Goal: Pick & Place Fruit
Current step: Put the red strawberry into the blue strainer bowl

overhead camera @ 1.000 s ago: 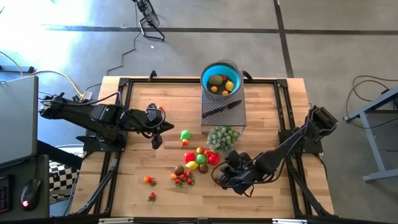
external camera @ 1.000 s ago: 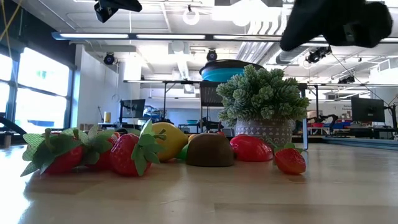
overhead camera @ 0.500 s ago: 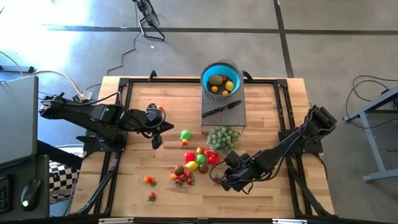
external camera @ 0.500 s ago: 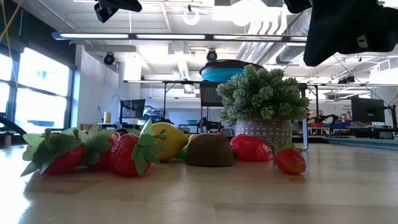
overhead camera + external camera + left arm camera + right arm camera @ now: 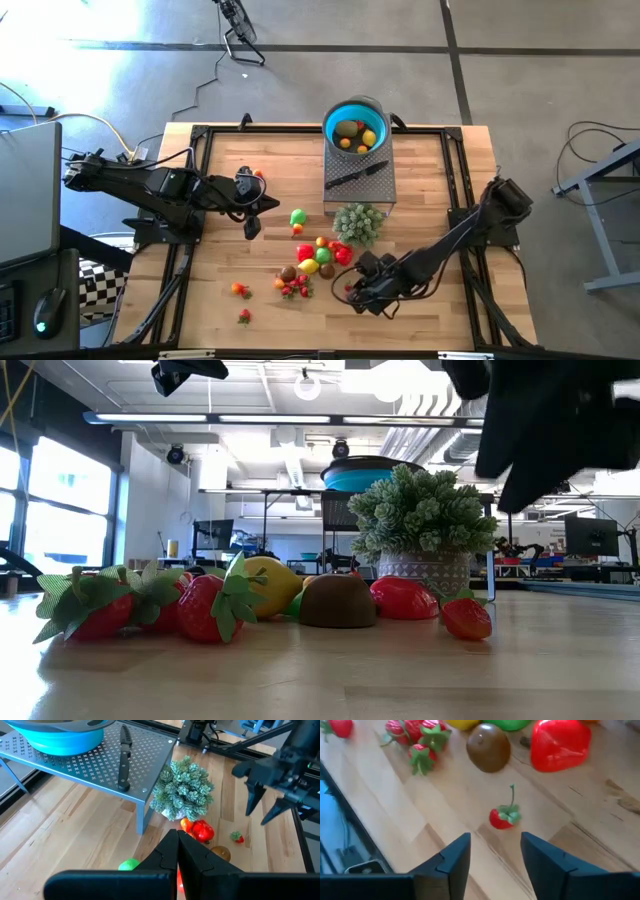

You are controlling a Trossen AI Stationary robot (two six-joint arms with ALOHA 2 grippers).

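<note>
1. High view shows a few fruits already in the blue bowl (image 5: 355, 128); most of the fruit (image 5: 318, 254) lies loose on the counter (image 5: 430, 200).
2. Right gripper (image 5: 492, 851) hovers, jaws parted and empty, over a small red strawberry (image 5: 502, 816); left gripper (image 5: 178, 851) waits, jaws closed, empty.

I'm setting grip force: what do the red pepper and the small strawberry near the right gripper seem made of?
Red pepper: probably glossy hard plastic, since it shows bright highlights. Small strawberry: looks like smooth plastic or foam, with a thin green stem and leaf; too small to settle.
</note>
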